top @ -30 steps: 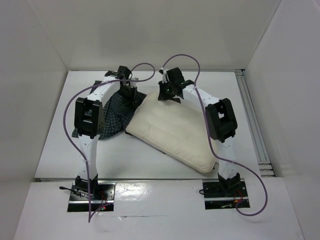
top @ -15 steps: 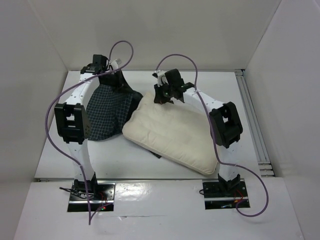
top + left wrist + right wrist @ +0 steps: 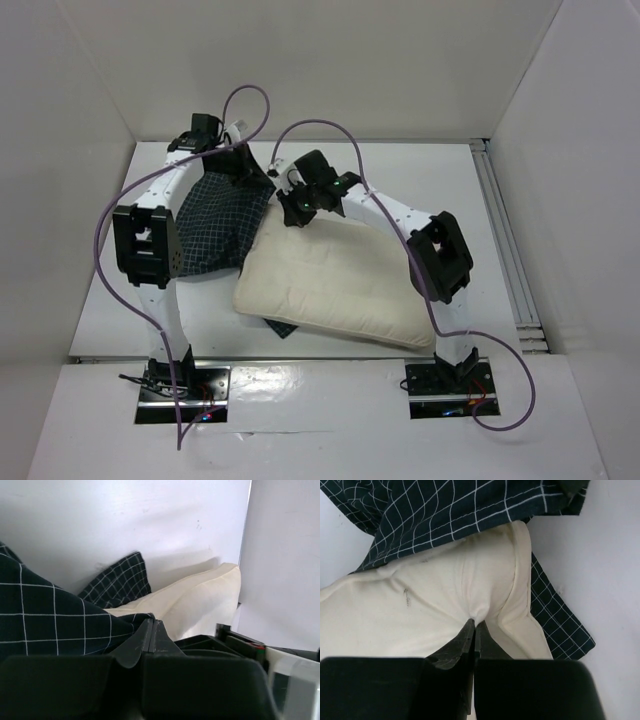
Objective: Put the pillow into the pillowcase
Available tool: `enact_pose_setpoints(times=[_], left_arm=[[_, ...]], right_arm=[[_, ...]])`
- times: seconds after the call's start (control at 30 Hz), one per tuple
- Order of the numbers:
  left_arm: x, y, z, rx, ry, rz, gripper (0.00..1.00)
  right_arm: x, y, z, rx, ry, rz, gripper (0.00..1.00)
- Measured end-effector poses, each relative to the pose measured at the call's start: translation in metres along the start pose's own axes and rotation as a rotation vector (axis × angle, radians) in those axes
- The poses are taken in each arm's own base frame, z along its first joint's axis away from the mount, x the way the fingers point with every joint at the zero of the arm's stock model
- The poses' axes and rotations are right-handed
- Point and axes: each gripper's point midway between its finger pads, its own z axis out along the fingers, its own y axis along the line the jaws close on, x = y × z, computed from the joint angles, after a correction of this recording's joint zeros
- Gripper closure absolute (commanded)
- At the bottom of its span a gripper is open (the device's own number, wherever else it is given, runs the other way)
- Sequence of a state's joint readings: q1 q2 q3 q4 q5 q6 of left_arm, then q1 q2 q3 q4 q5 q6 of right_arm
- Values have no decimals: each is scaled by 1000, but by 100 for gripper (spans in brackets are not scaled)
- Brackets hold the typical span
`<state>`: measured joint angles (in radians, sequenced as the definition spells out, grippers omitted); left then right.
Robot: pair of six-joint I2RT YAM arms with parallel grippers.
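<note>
The cream pillow (image 3: 335, 285) lies across the middle of the table, its far end tucked under the lifted edge of the dark checked pillowcase (image 3: 215, 225). My left gripper (image 3: 240, 165) is shut on the pillowcase's upper edge and holds it raised off the table; in the left wrist view (image 3: 152, 622) the checked cloth (image 3: 50, 625) hangs from the closed jaws, the pillow (image 3: 195, 600) beyond. My right gripper (image 3: 297, 205) is shut on a pinch of the pillow's far end (image 3: 435, 605) in the right wrist view (image 3: 475, 622), with pillowcase cloth (image 3: 455, 505) draped over it.
White walls enclose the table on three sides. A metal rail (image 3: 505, 240) runs along the right edge. A corner of checked cloth (image 3: 283, 327) pokes out under the pillow's near edge. Purple cables loop above both arms.
The left gripper lifted the pillowcase edge up. The right gripper dragged the pillow's far end left toward the pillowcase, swinging the pillow leftward.
</note>
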<state>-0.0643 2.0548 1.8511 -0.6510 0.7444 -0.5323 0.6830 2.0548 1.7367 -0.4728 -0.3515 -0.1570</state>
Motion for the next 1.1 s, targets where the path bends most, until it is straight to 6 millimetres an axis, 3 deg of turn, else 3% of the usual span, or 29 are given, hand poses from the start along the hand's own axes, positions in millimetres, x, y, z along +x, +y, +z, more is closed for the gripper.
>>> enact_pose_setpoints(times=[0.23,0.5,0.67,0.87,1.1], left_arm=[[2,18,5,-14,-15,-35,100],[0,40,-11,-37,-42,-83,100],[0,35,-23,-28,-61,-73,100],[12,18,-37,19,-56,-27,100],[31,9,-51,36,-44,33,100]], right_arm=[[7,7,-12,19,30,-21,100],[20,28,-11,20,94,-77,100],[25,29,-13,19,105,-74,100],[16,36,-15,-12,108,-95,100],[11,42,9,-104,131,-89,100]])
